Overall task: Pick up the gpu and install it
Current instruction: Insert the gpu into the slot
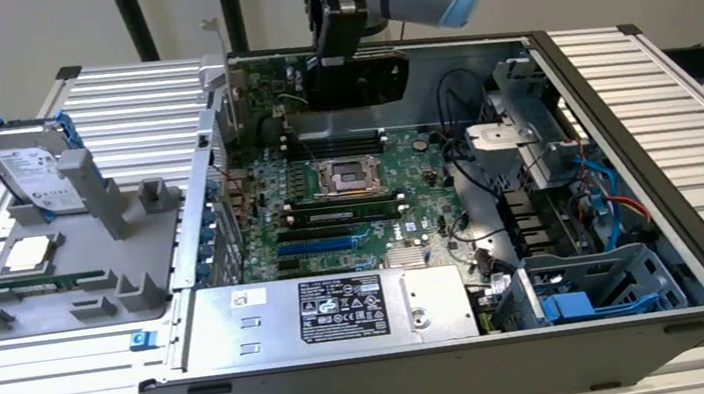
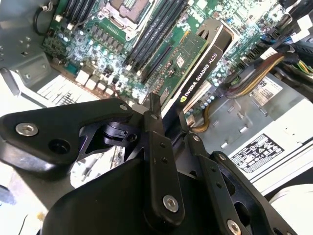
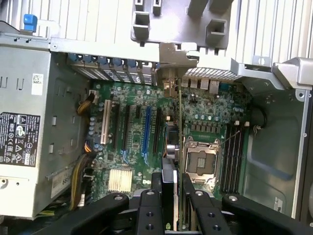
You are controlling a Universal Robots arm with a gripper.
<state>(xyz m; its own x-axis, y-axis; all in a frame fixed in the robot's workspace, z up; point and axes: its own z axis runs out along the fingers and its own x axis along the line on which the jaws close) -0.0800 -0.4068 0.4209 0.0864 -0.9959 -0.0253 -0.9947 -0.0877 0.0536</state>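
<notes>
Silver sheet-metal power supply box (image 1: 326, 316) sits nearest, lower middle of the exterior view, inside the open dark-framed computer case (image 1: 685, 217). Behind it lies the green motherboard (image 1: 323, 185), with its long blue expansion slot (image 1: 318, 245) bare; no card is seated in it.

At the exterior view's left, a grey moulded parts holder (image 1: 64, 313) carries a silver hard drive in a blue frame (image 1: 33, 166).

Farthest back, upper middle of that frame: the black two-finger claw (image 1: 344, 45) on the grey arm, with the gpu (image 1: 358, 80), a small flat card with a black shroud face, hanging below it over the far half of the board.

Progress, as judged: the pick-up is done. The card is clear of the holder and above the open case. Seating is not done, since the card is well above the board and apart from the slot.

Claw (image 2: 168, 110): closed down to a narrow gap, the width of the card's thickness. In both wrist views the gpu (image 3: 171, 161) is seen edge-on, pinched between the two fingers (image 3: 157, 193), its green circuit face (image 2: 188, 56) and black shroud edge visible.
</notes>
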